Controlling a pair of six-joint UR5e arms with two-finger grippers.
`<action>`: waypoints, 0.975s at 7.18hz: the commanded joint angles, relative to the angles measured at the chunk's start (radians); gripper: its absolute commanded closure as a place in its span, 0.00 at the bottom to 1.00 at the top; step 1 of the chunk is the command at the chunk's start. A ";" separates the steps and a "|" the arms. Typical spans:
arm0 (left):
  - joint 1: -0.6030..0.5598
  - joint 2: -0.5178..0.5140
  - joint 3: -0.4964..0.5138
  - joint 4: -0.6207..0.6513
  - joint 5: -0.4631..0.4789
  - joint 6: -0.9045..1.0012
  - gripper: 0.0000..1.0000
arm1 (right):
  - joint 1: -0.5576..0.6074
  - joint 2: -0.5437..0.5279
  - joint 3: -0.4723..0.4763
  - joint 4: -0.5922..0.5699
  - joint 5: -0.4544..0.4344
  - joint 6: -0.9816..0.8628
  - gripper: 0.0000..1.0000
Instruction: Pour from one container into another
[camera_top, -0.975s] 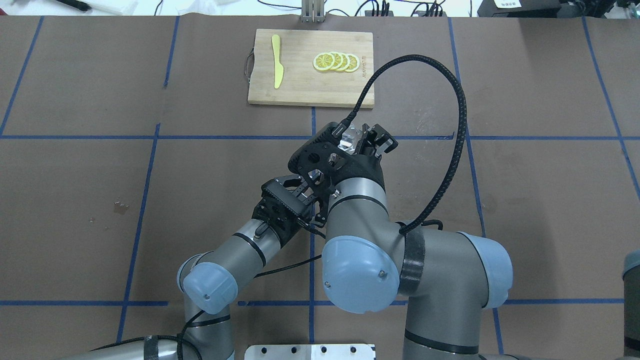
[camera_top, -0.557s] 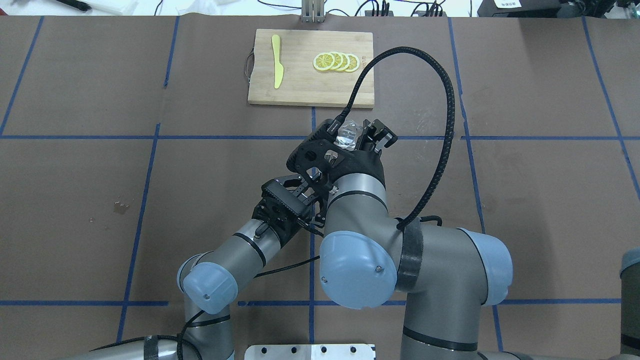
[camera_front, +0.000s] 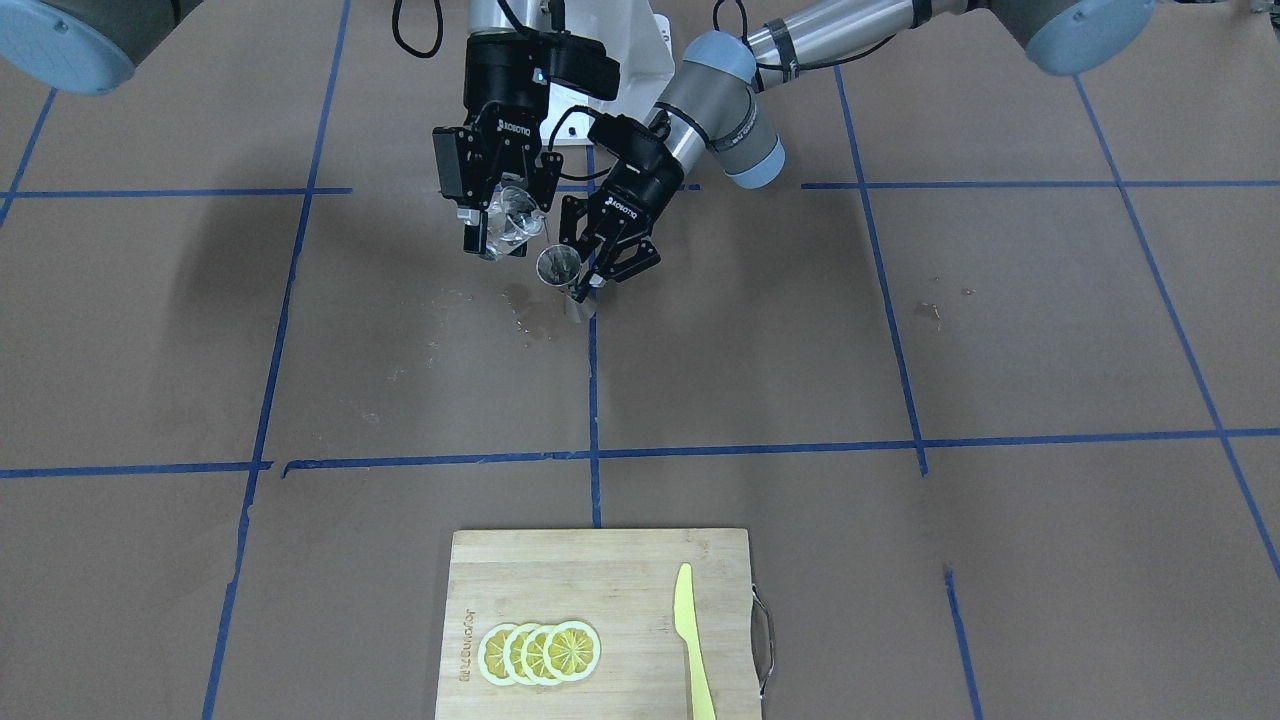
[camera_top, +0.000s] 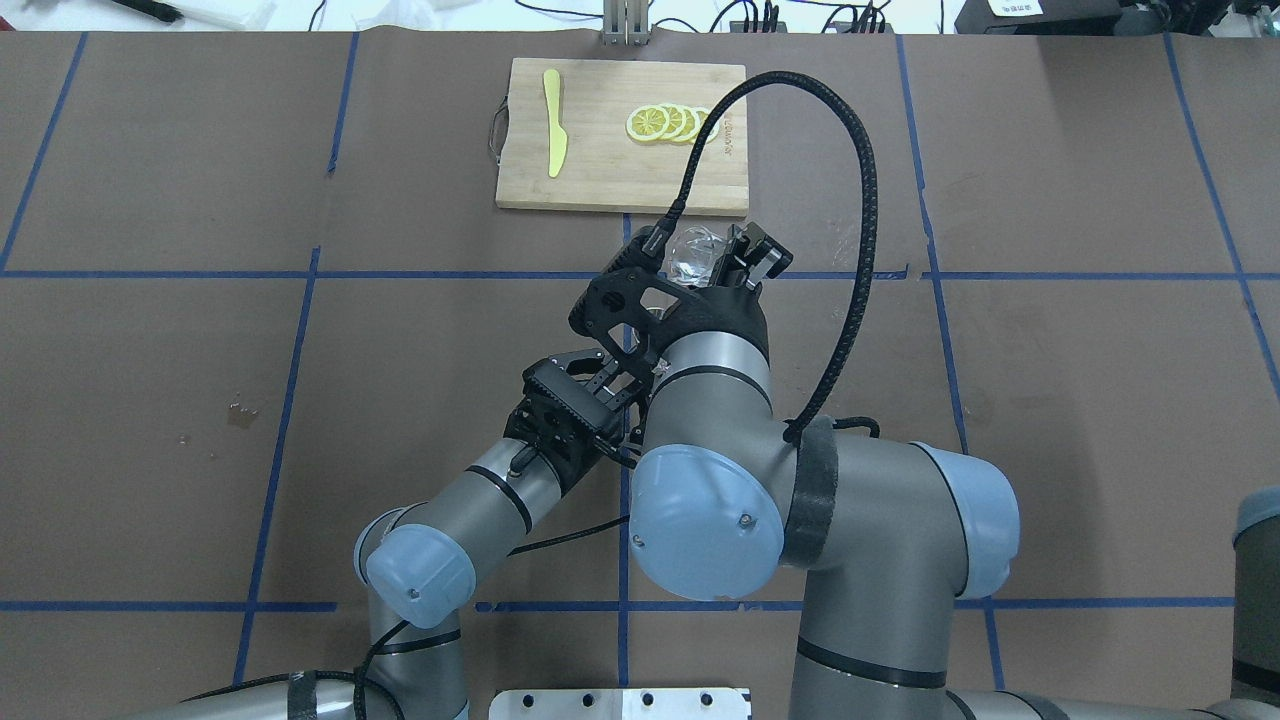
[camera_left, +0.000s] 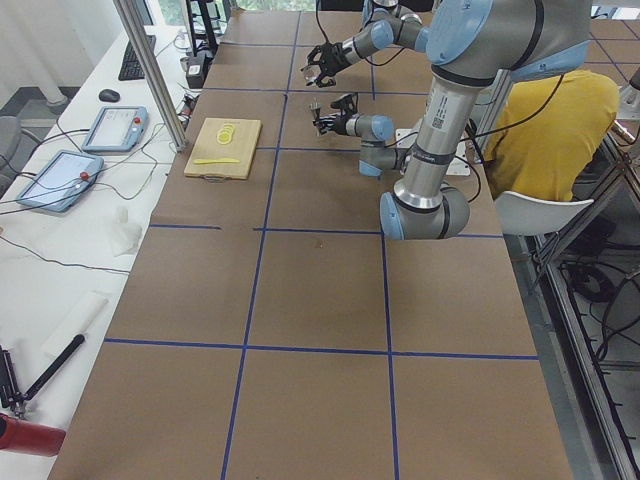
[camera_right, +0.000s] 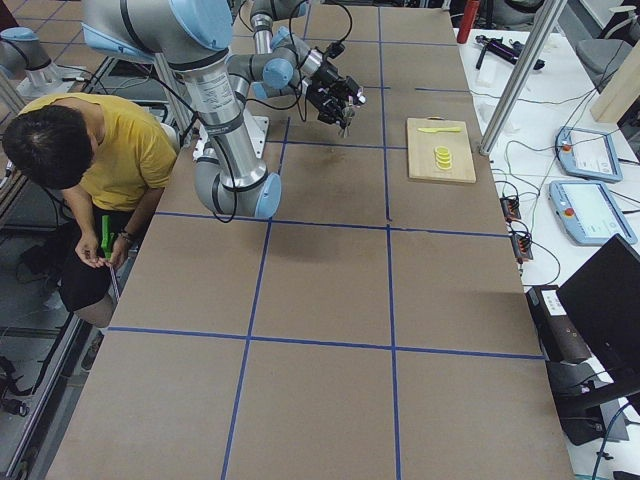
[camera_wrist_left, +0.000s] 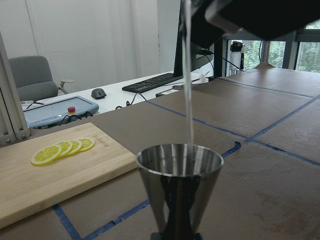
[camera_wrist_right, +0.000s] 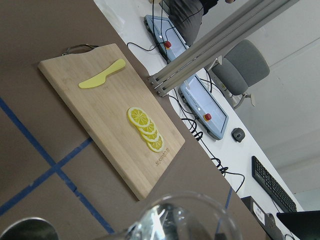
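A clear glass (camera_front: 511, 222) is tilted in my right gripper (camera_front: 504, 232), which is shut on it. Just below it a steel jigger (camera_front: 558, 266) stands upright, my left gripper (camera_front: 586, 284) shut on its waist. In the left wrist view a thin stream of liquid (camera_wrist_left: 188, 95) falls from above into the jigger's cup (camera_wrist_left: 180, 170). From overhead the glass (camera_top: 693, 256) shows between the right gripper's fingers (camera_top: 752, 252), while the right arm hides the jigger. The right wrist view shows the glass rim (camera_wrist_right: 184, 215) and the jigger rim (camera_wrist_right: 26, 231).
A bamboo cutting board (camera_top: 600, 180) lies at the table's far middle with several lemon slices (camera_top: 672, 123) and a yellow knife (camera_top: 553, 122). Wet spots (camera_front: 530, 318) mark the brown paper under the jigger. The right arm's black cable (camera_top: 860, 190) arches over the board's corner.
My right gripper has moved a little farther from the robot and tipped the glass further. Its cable has swung left. The left arm has stayed still.
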 joint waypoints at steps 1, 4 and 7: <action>0.000 0.000 0.000 -0.001 0.000 0.000 1.00 | 0.009 0.006 -0.007 -0.001 -0.002 -0.032 0.85; 0.000 0.000 0.000 -0.001 0.000 0.000 1.00 | 0.009 0.006 -0.022 -0.001 -0.003 -0.081 0.85; 0.000 0.003 -0.005 -0.001 0.000 0.000 1.00 | 0.009 0.007 -0.021 -0.008 -0.003 -0.095 0.85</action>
